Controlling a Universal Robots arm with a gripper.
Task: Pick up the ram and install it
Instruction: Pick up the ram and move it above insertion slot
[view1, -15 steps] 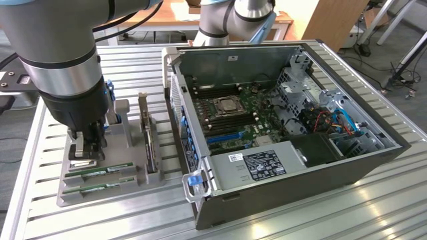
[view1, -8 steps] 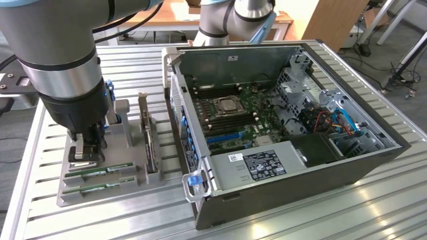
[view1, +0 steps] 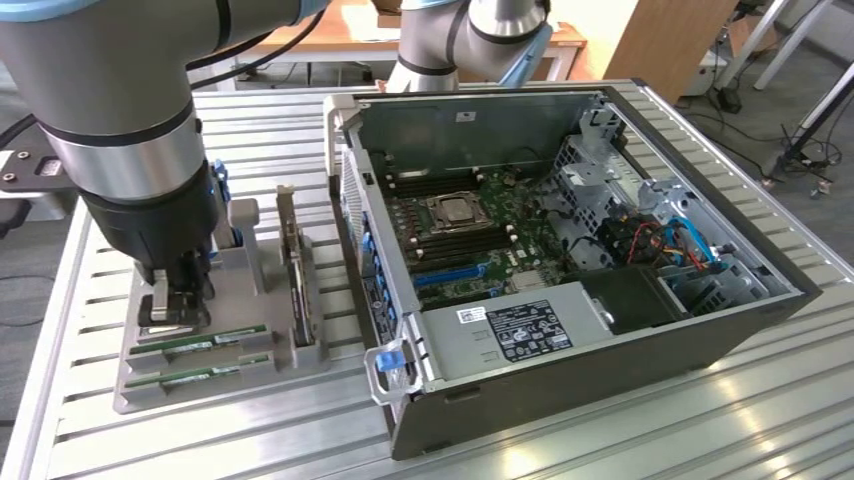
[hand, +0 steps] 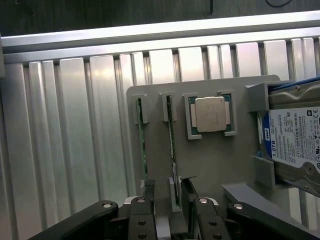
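Two fingers (hand: 149, 210) of the gripper (hand: 170, 200) hover spread, unclenched, above the ram (hand: 171, 130), which stands on edge in its slot of the grey tray (hand: 210, 165) on the slatted table (hand: 75, 125). Another stick (hand: 141, 135) stands just beside it; the processor (hand: 210, 114) lies on the ram's other side, a hard drive (hand: 295, 145) beyond. In the exterior view a card (view1: 296, 270) stands upright in the tray between the gripper and the open case (view1: 667, 370).

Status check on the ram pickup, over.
Gripper above tray, jaws open over ram. Ram on edge in its slot, not yet lifted. Second stick in next slot.
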